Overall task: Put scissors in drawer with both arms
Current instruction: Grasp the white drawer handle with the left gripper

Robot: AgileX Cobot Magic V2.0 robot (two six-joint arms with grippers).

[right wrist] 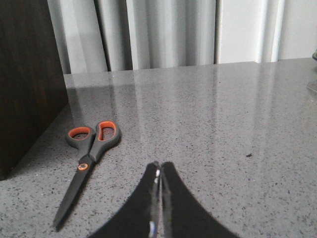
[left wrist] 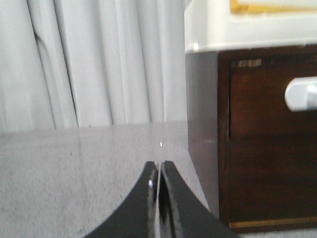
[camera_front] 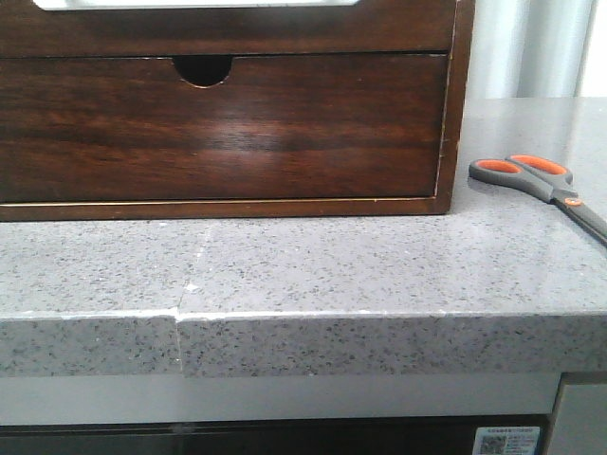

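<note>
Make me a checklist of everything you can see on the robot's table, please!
Surface: grey speckled stone countertop, with a thin seam in its front edge.
Job's things: scissors lie flat on the countertop, blades closed, to the right of the wooden box; drawer is shut.
Clutter: nothing seen.
Grippers: left gripper shut and empty, beside the box; right gripper shut and empty, apart from the scissors.
Cables: nothing seen.
Surroundings: white curtain behind the countertop; a white thing sits on top of the box.

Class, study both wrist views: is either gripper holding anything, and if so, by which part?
Nothing is held. The left gripper and right gripper are shut and empty; the scissors lie untouched on the counter.
</note>
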